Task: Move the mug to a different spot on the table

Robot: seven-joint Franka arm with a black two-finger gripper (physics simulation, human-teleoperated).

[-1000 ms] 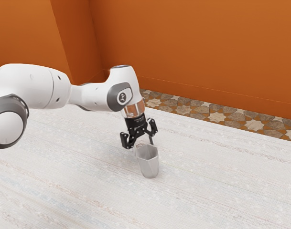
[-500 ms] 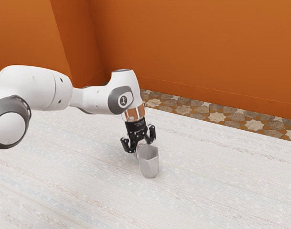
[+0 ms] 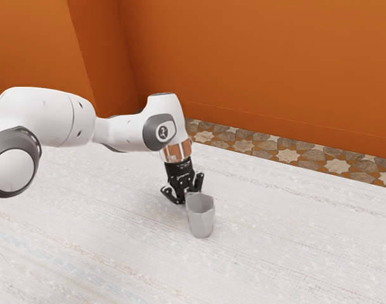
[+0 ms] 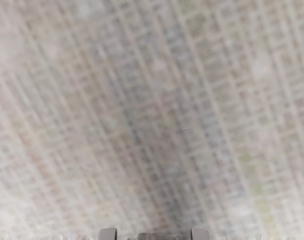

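Note:
A grey faceted mug (image 3: 200, 216) stands upright on the whitish table (image 3: 294, 247), near its middle. My black gripper (image 3: 184, 191) hangs from the white arm and reaches down onto the mug's rim on the side toward the exterior view's left. The fingers stand narrow and grip the rim wall between them. In the wrist view, the two fingertips (image 4: 108, 233) flank a grey piece of the mug (image 4: 157, 236), with the blurred tabletop (image 4: 152, 110) beyond.
Bare table surface stretches all around the mug. Behind the table's far edge run a patterned tile floor (image 3: 294, 151) and an orange wall (image 3: 262, 57).
My gripper has come down onto the mug's rim and its fingers have narrowed from wide open. The mug has shifted slightly toward the exterior view's right.

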